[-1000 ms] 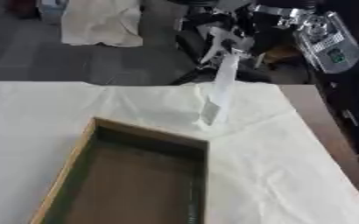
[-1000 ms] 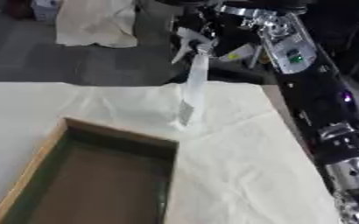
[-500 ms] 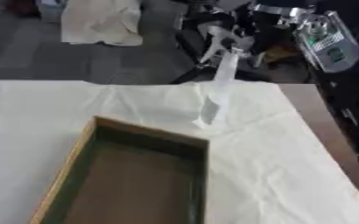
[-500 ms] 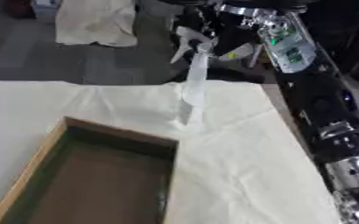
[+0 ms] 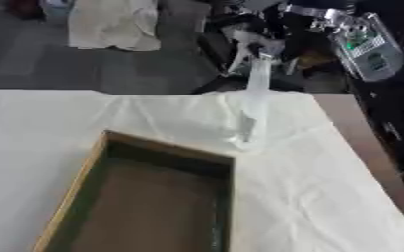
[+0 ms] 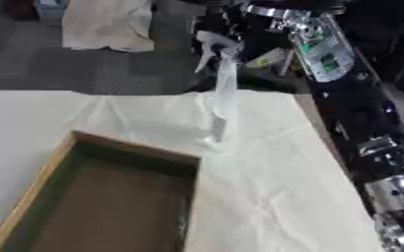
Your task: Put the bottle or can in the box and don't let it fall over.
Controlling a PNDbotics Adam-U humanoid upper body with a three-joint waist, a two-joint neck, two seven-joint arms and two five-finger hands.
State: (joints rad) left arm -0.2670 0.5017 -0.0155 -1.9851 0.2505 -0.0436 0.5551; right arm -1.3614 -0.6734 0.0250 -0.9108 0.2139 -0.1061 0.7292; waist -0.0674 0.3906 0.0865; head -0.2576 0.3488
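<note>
Beyond the box [image 5: 145,197], the clear bottle [image 5: 253,106] stands upright; the right robot hand [image 5: 261,37] holds it by the top.

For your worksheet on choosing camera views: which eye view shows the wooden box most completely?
The left eye view: the box shows both long sides and its far wall. In the right eye view its left wall is cut by the picture's lower left corner.

Table cloth [image 5: 326,197]: cream-white, plain, creased. Box [image 5: 72,197]: light tan wooden rim, dark green inner walls, dull brown floor, lower left. Bottle [image 5: 255,98]: clear, pale whitish, upper centre. Right arm [image 6: 326,54]: black with a silver-grey panel bearing green spots, upper right. Floor [image 5: 33,64]: dark grey. Draped cloth [image 5: 111,24]: off-white, upper left.
</note>
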